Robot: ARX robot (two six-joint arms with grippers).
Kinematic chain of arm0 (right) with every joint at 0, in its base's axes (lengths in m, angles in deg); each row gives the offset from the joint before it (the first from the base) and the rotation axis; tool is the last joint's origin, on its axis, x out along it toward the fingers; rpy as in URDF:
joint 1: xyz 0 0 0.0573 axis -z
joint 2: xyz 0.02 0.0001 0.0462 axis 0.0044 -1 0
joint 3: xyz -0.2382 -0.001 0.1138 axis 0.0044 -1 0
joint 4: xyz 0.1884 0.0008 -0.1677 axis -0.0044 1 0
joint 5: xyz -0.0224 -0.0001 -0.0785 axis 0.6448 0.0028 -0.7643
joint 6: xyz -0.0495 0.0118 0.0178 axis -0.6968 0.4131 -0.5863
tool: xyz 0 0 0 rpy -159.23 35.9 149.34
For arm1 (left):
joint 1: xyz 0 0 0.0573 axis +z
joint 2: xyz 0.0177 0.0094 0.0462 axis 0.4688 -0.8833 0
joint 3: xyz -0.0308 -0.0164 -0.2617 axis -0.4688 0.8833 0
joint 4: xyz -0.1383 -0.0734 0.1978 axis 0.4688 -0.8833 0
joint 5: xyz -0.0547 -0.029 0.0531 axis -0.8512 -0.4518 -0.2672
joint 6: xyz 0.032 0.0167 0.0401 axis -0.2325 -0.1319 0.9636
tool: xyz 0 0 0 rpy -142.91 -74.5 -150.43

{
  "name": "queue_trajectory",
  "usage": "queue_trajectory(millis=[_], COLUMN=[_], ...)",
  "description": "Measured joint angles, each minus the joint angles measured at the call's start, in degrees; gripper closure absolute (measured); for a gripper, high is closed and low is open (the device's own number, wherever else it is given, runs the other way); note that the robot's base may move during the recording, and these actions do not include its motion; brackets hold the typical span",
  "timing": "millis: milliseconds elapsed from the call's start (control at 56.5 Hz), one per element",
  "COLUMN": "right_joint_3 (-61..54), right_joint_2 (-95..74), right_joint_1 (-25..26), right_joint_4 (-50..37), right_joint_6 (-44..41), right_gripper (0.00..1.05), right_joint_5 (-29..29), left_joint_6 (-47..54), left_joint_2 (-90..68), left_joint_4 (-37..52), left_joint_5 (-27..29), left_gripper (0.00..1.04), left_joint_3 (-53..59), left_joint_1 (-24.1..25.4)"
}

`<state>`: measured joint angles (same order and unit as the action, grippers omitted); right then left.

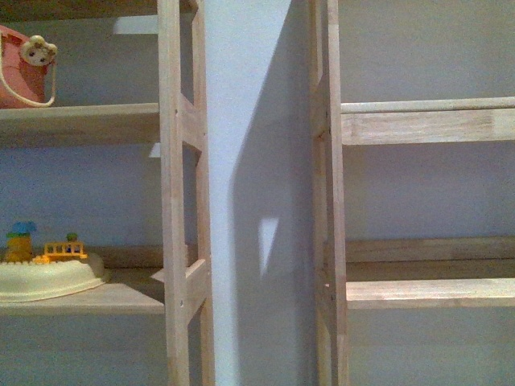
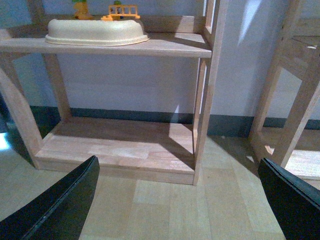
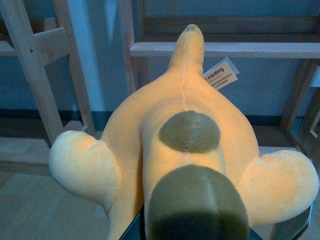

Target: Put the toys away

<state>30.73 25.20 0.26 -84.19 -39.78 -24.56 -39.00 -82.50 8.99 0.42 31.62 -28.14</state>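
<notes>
In the right wrist view a yellow-orange plush toy (image 3: 150, 150) with olive-green patches and a white paper tag fills most of the picture. My right gripper (image 3: 210, 232) is shut on the plush toy and holds it up in front of a wooden shelf unit (image 3: 220, 49); its fingers are mostly hidden under the plush. My left gripper (image 2: 182, 200) is open and empty over the wooden floor, its black fingers (image 2: 55, 205) wide apart, facing the bottom board (image 2: 120, 145) of the left shelf unit. Neither gripper shows in the front view.
Two wooden shelf units stand against a pale wall, their uprights (image 1: 181, 193) close together with a gap between. The left unit holds a cream toy tray (image 1: 44, 277) with yellow pieces and a pink bucket (image 1: 24, 68). The right unit's shelves (image 1: 426, 125) are bare.
</notes>
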Motion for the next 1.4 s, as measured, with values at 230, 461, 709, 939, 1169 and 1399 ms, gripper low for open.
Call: queue_trajectory(millis=[230,461,709,939,1169,1399], right_joint_3=[0.0,0.0,0.0,0.0,0.5,6.8], right_joint_2=[0.0,0.0,0.0,-2.3,-4.9,-11.8], right_joint_1=[0.0,0.0,0.0,-8.3,-13.6,-22.8], right_joint_4=[0.0,0.0,0.0,0.1,-3.9,-12.4], right_joint_6=[0.0,0.0,0.0,5.5,4.0,-3.7], right_gripper=[0.98,0.98,0.98,0.98,0.98,0.98], right_joint_5=[0.0,0.0,0.0,-21.7,-31.0,-41.7], left_joint_6=[0.0,0.0,0.0,0.0,0.0,0.0], left_joint_2=[0.0,0.0,0.0,-0.1,0.0,0.0], left_joint_4=[0.0,0.0,0.0,0.0,0.0,0.0], left_joint_5=[0.1,0.1,0.0,0.0,0.0,0.0], left_gripper=[0.06,0.06,0.06,0.06,0.06,0.06], left_joint_3=[0.0,0.0,0.0,0.0,0.0,0.0], left_joint_1=[0.0,0.0,0.0,0.0,0.0,0.0])
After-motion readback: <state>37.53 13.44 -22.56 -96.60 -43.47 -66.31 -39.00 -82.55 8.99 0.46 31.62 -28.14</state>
